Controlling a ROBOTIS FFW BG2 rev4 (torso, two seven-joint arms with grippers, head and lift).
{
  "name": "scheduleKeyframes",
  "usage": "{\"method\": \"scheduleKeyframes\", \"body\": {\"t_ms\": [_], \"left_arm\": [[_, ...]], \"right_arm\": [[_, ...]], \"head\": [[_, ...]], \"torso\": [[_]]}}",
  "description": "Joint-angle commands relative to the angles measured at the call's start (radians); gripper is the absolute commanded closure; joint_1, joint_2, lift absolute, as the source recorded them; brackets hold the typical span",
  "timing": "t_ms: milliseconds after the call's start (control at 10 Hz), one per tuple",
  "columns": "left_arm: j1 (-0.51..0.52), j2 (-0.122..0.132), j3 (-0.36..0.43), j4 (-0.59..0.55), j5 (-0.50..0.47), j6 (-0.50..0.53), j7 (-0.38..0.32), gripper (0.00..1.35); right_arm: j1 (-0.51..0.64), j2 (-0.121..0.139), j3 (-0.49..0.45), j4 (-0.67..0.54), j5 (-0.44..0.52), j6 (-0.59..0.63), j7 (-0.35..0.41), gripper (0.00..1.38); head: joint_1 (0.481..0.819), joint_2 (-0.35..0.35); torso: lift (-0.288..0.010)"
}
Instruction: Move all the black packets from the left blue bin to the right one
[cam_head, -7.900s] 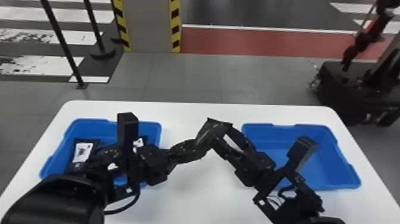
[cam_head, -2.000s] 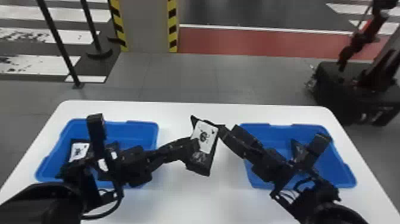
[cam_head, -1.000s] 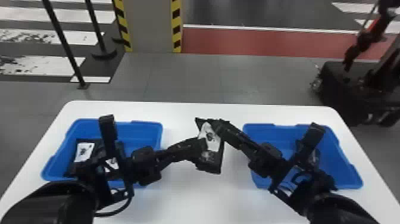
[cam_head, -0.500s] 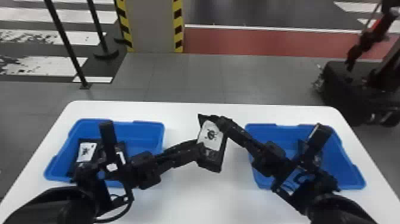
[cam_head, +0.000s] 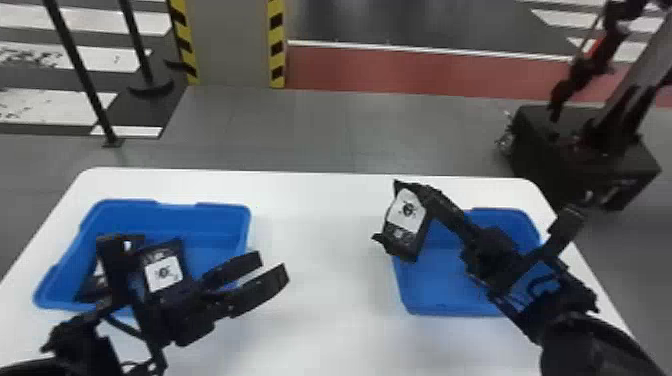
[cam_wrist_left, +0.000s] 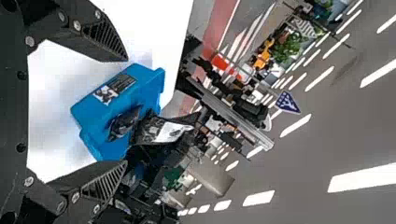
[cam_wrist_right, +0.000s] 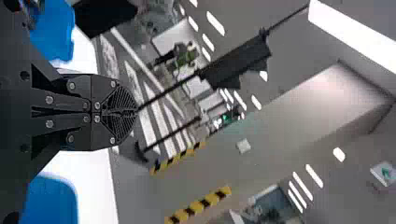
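My left gripper is open over the right rim of the left blue bin. In the left wrist view, the left gripper has widely parted fingers with nothing between them. My right gripper is shut on a white-labelled black packet, which hangs above the right blue bin's left rim. The right gripper has its fingers together in the right wrist view. Two labelled packets lie in the left bin, partly behind my left arm. Another packet rests inside the right bin in the left wrist view.
Both bins stand on a white table, with bare tabletop between them. My forearms reach over the bins from the front. Beyond the table are a dark wheeled base, a striped pillar and thin posts.
The packet was between both grippers at mid-table. My left gripper has let go, opened and drawn back to the left; my right gripper has carried the packet rightward.
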Motion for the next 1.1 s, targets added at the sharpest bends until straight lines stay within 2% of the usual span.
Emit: {"method": "scheduleKeyframes", "body": {"t_ms": [0, 200, 300, 400, 500, 600, 800, 1000], "left_arm": [[0.038, -0.001, 0.053, -0.032, 0.001, -0.007, 0.000, 0.21], [0.080, -0.001, 0.129, -0.091, -0.005, 0.005, 0.011, 0.22], [0.104, -0.001, 0.171, -0.140, -0.014, 0.018, 0.025, 0.22], [0.121, -0.001, 0.215, -0.187, -0.055, 0.025, 0.045, 0.22], [0.144, -0.005, 0.260, -0.251, -0.115, 0.067, 0.083, 0.22], [0.153, -0.012, 0.294, -0.265, -0.151, 0.084, 0.109, 0.22], [0.144, -0.036, 0.355, -0.265, -0.263, 0.155, 0.149, 0.22], [0.107, -0.041, 0.358, -0.263, -0.342, 0.219, 0.193, 0.22]], "right_arm": [[-0.042, -0.042, -0.041, 0.129, 0.007, -0.025, -0.024, 1.28], [-0.089, -0.079, -0.045, 0.246, 0.010, -0.060, -0.082, 1.28], [-0.087, -0.082, -0.045, 0.237, 0.004, -0.057, -0.140, 1.17], [-0.067, -0.079, -0.045, 0.202, -0.051, -0.030, -0.179, 0.49], [-0.023, -0.056, -0.049, 0.138, -0.113, -0.043, -0.190, 0.00], [0.024, -0.036, -0.058, 0.067, -0.123, -0.047, -0.194, 0.07], [0.102, -0.019, -0.051, -0.048, -0.133, -0.006, -0.188, 0.32], [0.137, -0.013, -0.051, -0.080, -0.131, 0.034, -0.163, 0.39]], "head": [[0.695, -0.123], [0.695, -0.153], [0.695, -0.158], [0.695, -0.155], [0.695, -0.137], [0.695, -0.117], [0.695, -0.039], [0.695, 0.030]], "torso": [[-0.110], [-0.110], [-0.110], [-0.110], [-0.110], [-0.110], [-0.110], [-0.110]]}}
